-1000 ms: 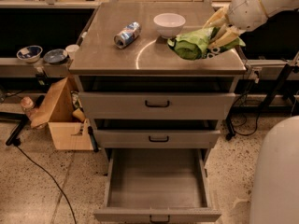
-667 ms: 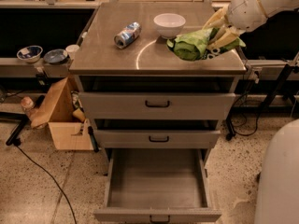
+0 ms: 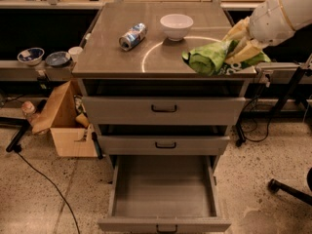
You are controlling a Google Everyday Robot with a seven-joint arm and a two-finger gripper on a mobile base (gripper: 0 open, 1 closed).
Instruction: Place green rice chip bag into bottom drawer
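Claw (image 3: 240, 46) tight on green rice chip bag (image 3: 206, 60)

— What lies on the cabinet top (image 3: 112, 52)?
— A can (image 3: 132, 36) on its side, left of centre; a white bowl (image 3: 176, 26) upright toward the rear.
— Front right edge?
— The gripper (image 3: 234, 48) clamps the green rice chip bag (image 3: 209, 60) there.

The green rice chip bag (image 3: 208, 60) is crumpled and bright green. The gripper (image 3: 240, 45) pinches its right end, just over the front right corner of the cabinet top (image 3: 161, 57). The bottom drawer (image 3: 163, 191) is pulled out at the foot of that cabinet, showing its flat grey floor.
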